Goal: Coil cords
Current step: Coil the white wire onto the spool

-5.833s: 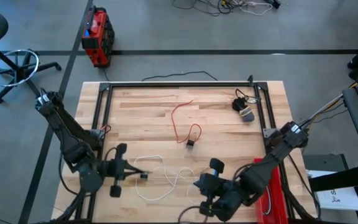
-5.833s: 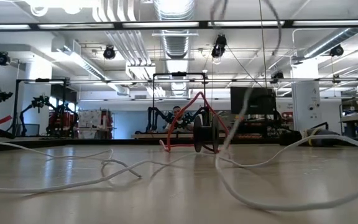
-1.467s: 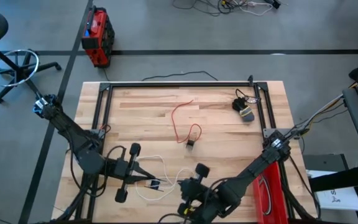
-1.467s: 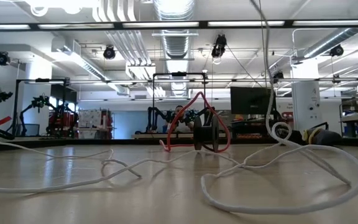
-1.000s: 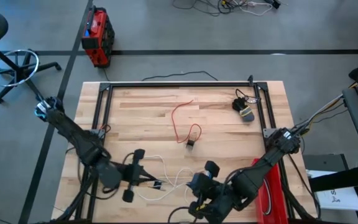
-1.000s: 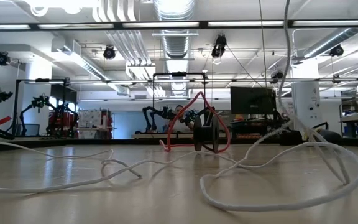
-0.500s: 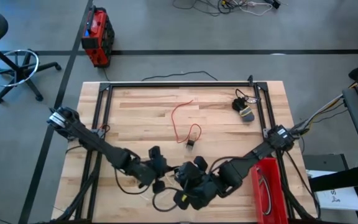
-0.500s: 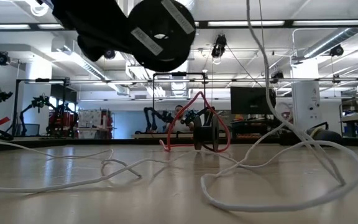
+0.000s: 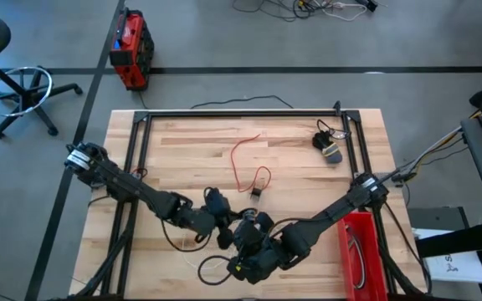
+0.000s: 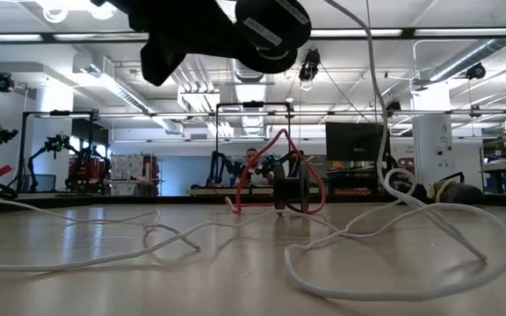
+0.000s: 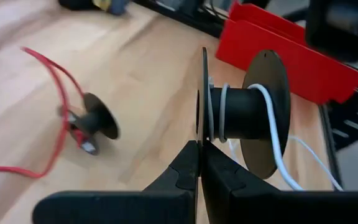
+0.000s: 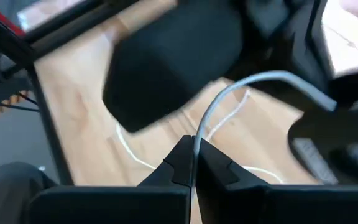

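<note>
Both arms are met over the near middle of the pale wooden table [image 9: 191, 142]. Left tool [image 11: 201, 163] is clamped tight on the thin flange of a black plastic spool [image 11: 247, 121] wound with a few turns of white cord [image 10: 393, 263]. Right tool [image 12: 194, 163] is pinched shut on that same thin, smooth cord. Slack is looped loosely across the near boards. Behind, the red cord [image 9: 243, 159] is arched to a second small dark spool [image 11: 91, 124]; a black coil [image 9: 329, 144] lies at the far right corner. A red bin [image 9: 360, 255] is set at the right edge.
</note>
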